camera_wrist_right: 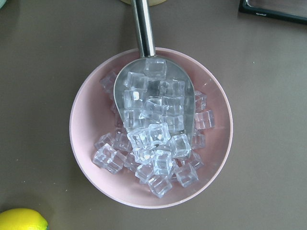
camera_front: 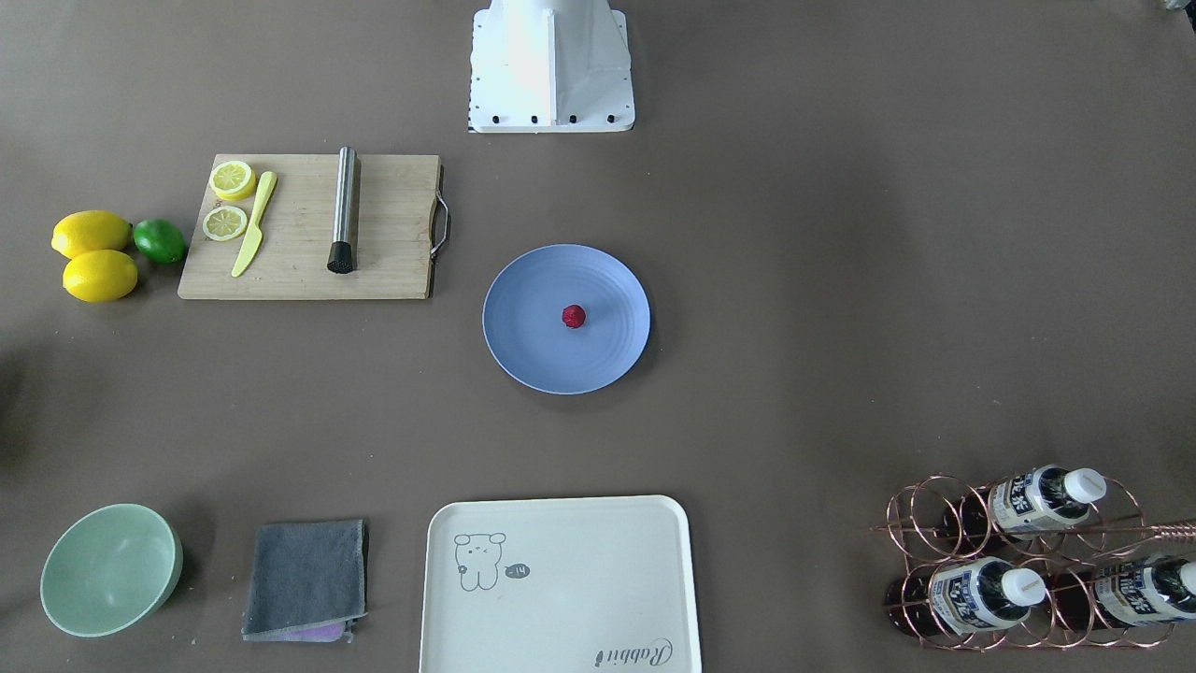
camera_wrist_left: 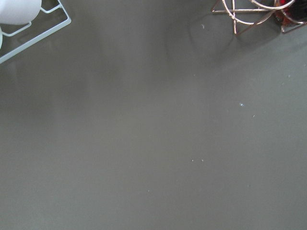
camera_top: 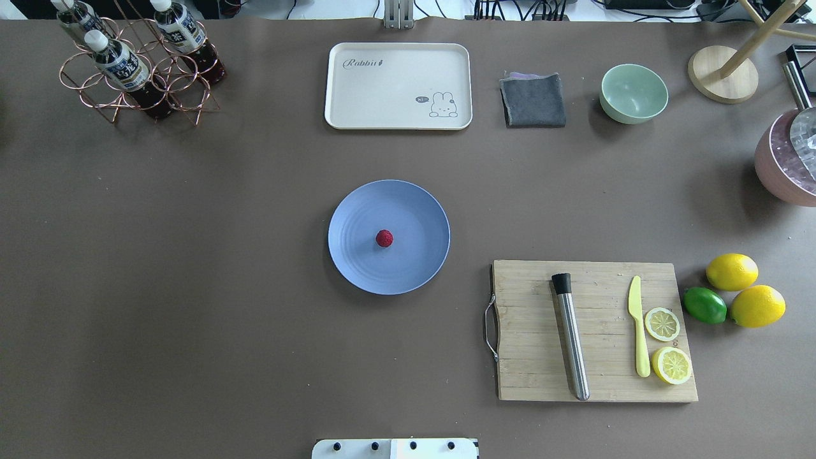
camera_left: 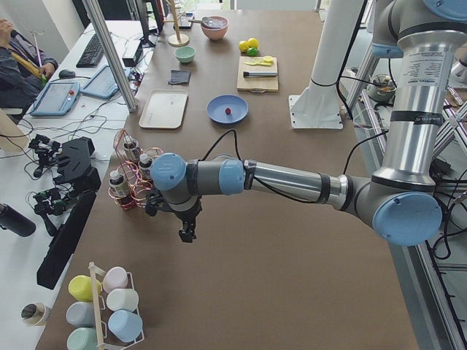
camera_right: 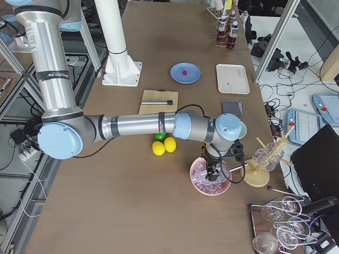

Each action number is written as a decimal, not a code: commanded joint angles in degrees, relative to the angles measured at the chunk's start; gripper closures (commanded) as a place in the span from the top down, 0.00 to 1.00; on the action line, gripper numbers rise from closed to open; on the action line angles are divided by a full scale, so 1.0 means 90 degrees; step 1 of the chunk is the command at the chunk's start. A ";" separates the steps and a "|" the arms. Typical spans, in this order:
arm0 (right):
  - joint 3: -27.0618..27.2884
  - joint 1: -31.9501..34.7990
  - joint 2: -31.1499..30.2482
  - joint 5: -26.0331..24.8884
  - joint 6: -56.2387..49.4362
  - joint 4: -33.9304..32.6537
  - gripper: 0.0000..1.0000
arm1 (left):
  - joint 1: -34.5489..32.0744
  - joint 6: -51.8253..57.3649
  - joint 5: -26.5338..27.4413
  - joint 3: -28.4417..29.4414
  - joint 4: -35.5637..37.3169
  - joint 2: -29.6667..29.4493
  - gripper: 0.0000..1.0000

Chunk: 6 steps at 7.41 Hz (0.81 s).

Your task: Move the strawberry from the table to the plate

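The strawberry (camera_front: 574, 316) (camera_top: 384, 238), a small dark-red berry, lies near the middle of the blue plate (camera_front: 533, 350) (camera_top: 417, 261) on the brown table (camera_top: 191, 255). No gripper is near it. In the exterior left view my left gripper (camera_left: 187, 233) hangs over bare table beside the copper bottle rack (camera_left: 131, 179), far from the plate (camera_left: 219, 115). The exterior right view shows my right gripper (camera_right: 214, 172) above a pink bowl of ice (camera_right: 210, 180), far from the plate (camera_right: 192, 76). Whether either gripper is open or shut I cannot tell.
A bamboo cutting board (camera_top: 529, 370) holds a steel muddler (camera_top: 570, 338), a yellow knife and lemon slices. Two lemons and a lime (camera_top: 704, 305) lie beside it. A cream tray (camera_top: 382, 95), grey cloth (camera_top: 533, 101) and mint bowl (camera_top: 633, 93) line the far edge.
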 commanded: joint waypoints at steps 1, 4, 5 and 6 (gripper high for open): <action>0.0058 0.0051 -0.0100 -0.0043 0.0000 0.0010 1.00 | -0.0022 -0.0008 0.0133 -0.0015 -0.0207 0.0261 0.97; 0.0409 0.0157 -0.0392 -0.0015 0.0049 0.0010 1.00 | -0.0042 -0.0056 0.0330 0.0006 0.0357 -0.0041 0.97; 0.0487 0.0148 -0.0451 -0.0033 0.0068 0.0020 1.00 | -0.0032 -0.0047 0.0349 -0.0072 0.0843 -0.0206 0.97; 0.0575 0.0148 -0.0481 -0.0033 0.0039 0.0010 1.00 | -0.0129 -0.0047 0.0359 -0.0412 0.0954 -0.0179 0.97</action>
